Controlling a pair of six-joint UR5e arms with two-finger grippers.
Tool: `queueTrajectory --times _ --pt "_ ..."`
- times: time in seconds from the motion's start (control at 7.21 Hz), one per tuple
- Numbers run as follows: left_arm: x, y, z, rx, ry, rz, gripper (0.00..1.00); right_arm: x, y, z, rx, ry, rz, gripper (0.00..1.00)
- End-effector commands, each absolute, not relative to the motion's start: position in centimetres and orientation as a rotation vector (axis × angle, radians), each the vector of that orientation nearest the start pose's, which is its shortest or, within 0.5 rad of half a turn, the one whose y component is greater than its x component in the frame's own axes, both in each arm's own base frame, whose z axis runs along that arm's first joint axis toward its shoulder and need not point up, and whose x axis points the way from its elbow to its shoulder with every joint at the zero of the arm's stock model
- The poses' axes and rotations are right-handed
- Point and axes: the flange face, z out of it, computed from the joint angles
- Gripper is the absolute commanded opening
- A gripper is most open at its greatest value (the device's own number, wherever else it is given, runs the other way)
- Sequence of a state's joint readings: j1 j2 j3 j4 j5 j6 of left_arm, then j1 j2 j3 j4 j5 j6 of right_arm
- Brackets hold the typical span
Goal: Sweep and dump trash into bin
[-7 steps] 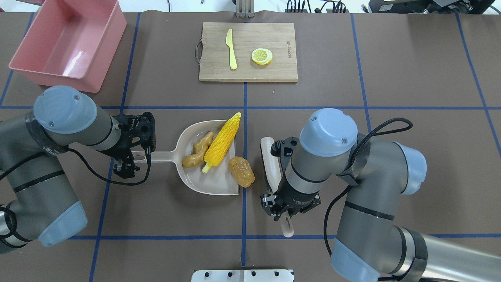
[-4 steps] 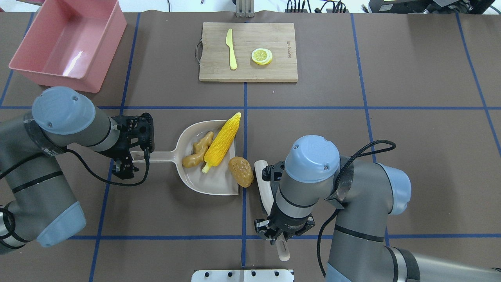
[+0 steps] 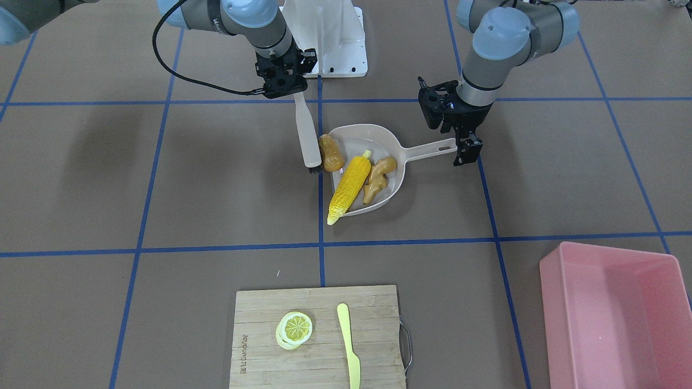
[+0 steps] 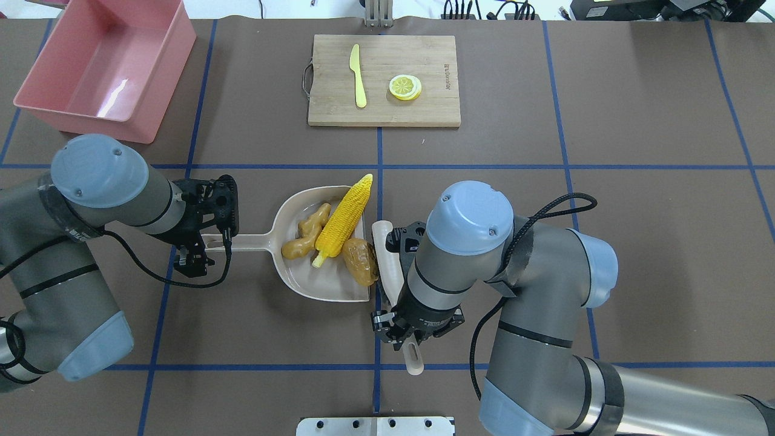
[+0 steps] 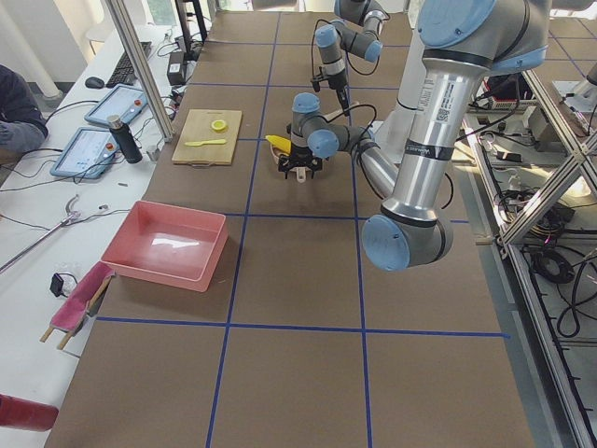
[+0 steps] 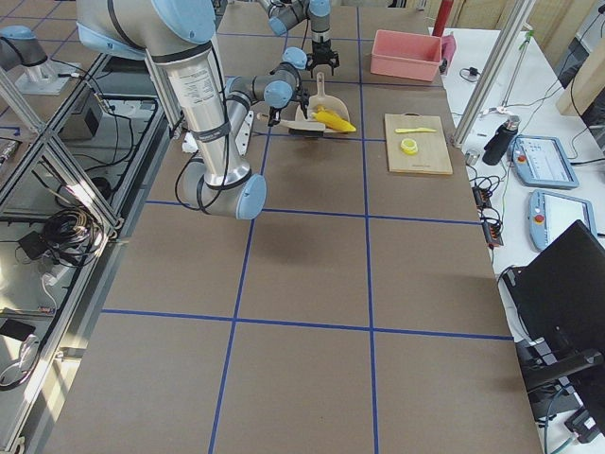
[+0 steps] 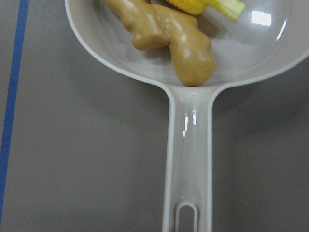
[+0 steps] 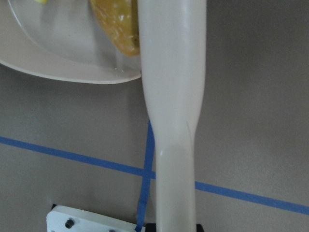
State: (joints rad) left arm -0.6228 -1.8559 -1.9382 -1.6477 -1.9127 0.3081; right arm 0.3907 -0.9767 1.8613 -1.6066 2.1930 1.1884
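The beige dustpan lies mid-table with the yellow corn cob and tan ginger root in it; the corn's tip overhangs the far rim. The brown potato sits on the pan's open edge. My right gripper is shut on the handle of a beige brush, whose head presses against the potato. My left gripper is open above the dustpan handle. The pink bin stands at the far left, with nothing in it.
A wooden cutting board at the far centre carries a pale yellow knife and a lemon slice. A metal plate sits at the near table edge. Blue tape lines cross the brown table.
My right gripper swung the brush leftward and pushed the potato from the table onto the dustpan's open edge. The left arm and dustpan stayed in place.
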Motion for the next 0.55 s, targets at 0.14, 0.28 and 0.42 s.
queueTrajectory --times 0.14,0.28,0.42 --pt "40.5 -41.4 33.9 0.625 0.578 1.311 0.98 -54.9 -31.2 19.0 -0.224 -0.989 -0.251 0.00" --pt "40.5 -41.4 33.9 0.625 0.578 1.311 0.98 -55.0 -31.2 18.6 -0.218 -0.999 -0.255 0.00" --pt "40.6 -41.5 34.2 0.619 0.576 1.313 0.98 -56.0 -31.6 18.6 -0.214 -1.022 -0.250 0.00"
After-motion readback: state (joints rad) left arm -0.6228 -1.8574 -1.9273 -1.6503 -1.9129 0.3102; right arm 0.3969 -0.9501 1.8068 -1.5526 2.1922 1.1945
